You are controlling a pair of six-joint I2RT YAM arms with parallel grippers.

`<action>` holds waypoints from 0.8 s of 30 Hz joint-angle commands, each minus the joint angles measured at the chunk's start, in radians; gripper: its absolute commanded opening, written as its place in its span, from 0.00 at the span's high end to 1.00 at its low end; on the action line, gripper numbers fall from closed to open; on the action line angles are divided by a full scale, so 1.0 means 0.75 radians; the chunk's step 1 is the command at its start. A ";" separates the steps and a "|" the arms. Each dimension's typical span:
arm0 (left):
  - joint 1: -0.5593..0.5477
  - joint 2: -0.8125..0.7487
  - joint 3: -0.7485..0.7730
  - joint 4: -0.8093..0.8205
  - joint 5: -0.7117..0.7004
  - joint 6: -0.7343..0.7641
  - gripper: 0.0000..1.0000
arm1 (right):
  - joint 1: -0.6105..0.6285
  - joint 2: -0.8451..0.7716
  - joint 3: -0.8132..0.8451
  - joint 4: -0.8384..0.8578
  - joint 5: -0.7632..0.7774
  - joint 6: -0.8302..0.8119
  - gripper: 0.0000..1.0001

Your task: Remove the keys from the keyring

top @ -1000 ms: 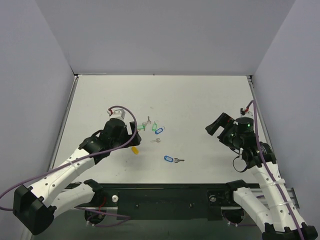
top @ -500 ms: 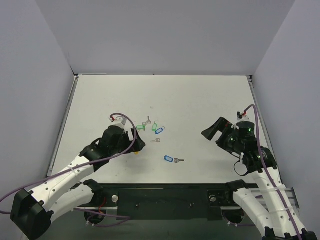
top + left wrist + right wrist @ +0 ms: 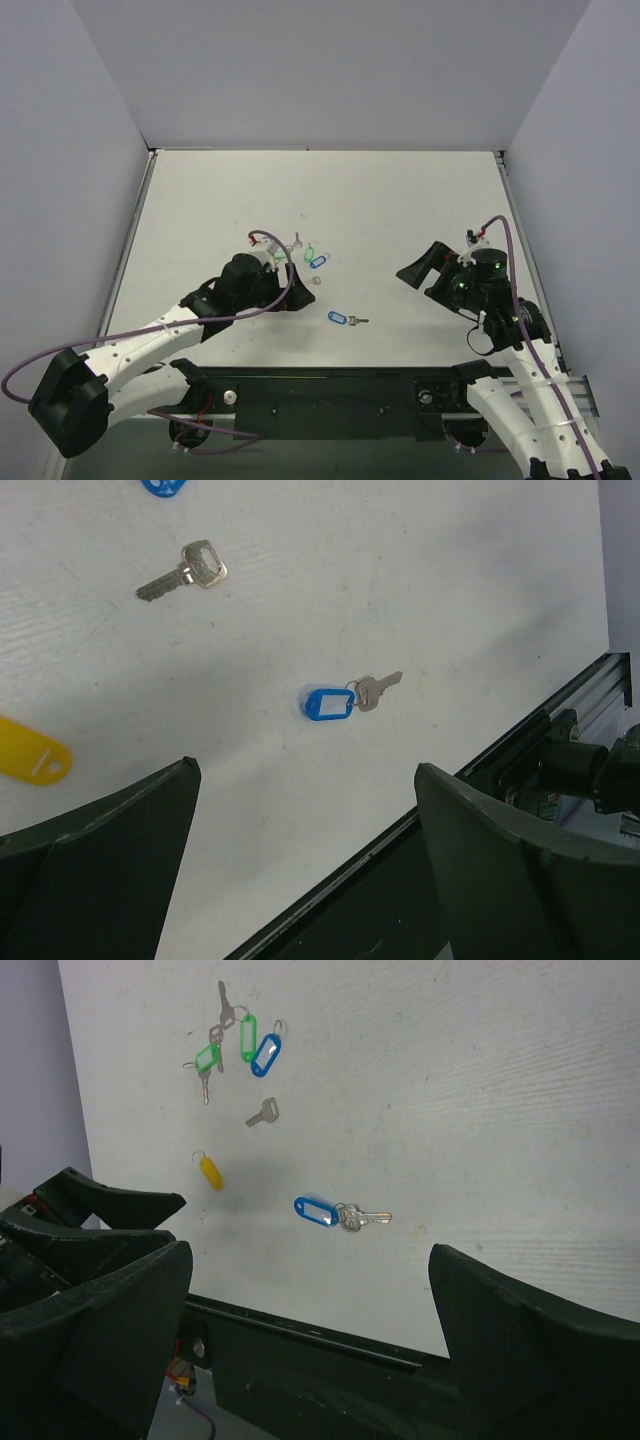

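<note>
Top view, white desk (image 3: pixel 400 200). Left end effector (image 3: pixel 283 288) sits left of centre with its fingers spread wide and nothing between them. Its wrist view shows a yellow tag (image 3: pixel 30 756) at the left edge and a lone key (image 3: pixel 185 570) at the upper left. The keyring (image 3: pixel 337 318) with its blue tag lies flat at lower centre, and the keys (image 3: pixel 358 321) are attached on its right side. Right end effector (image 3: pixel 420 268) is at the right, well apart from it, with its fingers also spread and empty.
</note>
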 commanded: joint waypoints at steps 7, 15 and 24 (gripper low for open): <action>-0.018 0.291 0.099 0.270 0.186 0.105 0.06 | 0.011 -0.049 -0.045 0.051 -0.101 0.016 0.01; -0.016 0.520 0.103 0.438 0.284 0.083 0.11 | 0.011 -0.049 -0.048 0.051 -0.112 0.022 0.01; -0.036 0.678 0.085 0.636 0.415 0.009 0.14 | 0.011 -0.041 -0.039 0.079 -0.144 0.048 0.01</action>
